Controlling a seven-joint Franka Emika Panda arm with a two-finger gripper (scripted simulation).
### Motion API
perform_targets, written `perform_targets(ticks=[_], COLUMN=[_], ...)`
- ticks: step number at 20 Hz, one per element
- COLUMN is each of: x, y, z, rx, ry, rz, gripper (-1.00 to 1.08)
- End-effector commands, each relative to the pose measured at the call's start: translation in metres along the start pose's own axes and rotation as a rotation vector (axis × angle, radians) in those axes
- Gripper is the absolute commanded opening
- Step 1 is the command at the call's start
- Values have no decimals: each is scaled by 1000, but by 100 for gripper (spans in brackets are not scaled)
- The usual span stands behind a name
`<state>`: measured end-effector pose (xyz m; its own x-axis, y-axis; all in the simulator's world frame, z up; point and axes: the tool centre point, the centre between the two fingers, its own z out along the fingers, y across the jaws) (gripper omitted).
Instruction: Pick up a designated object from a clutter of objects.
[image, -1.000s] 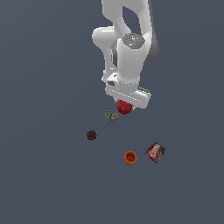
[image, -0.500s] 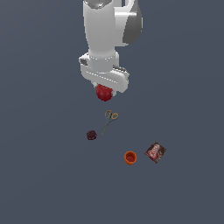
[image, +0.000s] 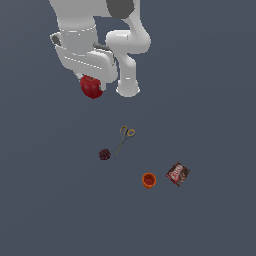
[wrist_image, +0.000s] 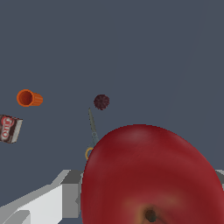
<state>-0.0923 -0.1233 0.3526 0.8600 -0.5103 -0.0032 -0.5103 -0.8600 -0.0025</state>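
On the flat dark grey floor in my exterior view the orange cup looks empty, while my gripper, high above, clamps the red apple, and my wrist view shows that apple filling the frame between the jaws.

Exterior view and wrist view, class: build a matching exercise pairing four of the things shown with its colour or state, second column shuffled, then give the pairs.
Column one:
1. apple
2. scissors
3. cup
4. bumpy ball

Column two:
A. orange, standing on the ground
B. dark maroon, on the ground
C. glossy red, held up in the gripper
D. yellow-handled, blades closed, on the ground

Pairs: 1-C, 2-D, 3-A, 4-B
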Motion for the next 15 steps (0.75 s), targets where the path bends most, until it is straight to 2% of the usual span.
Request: perform_targets(ticks=[1,8,15], x=[9,25,30], y=[17,45,52], z=[-17,-46,-53], rx=[-1,-2,-3], ry=[2,3,3], rz=[-1,-1,-2], gripper=[-100,-100,-100])
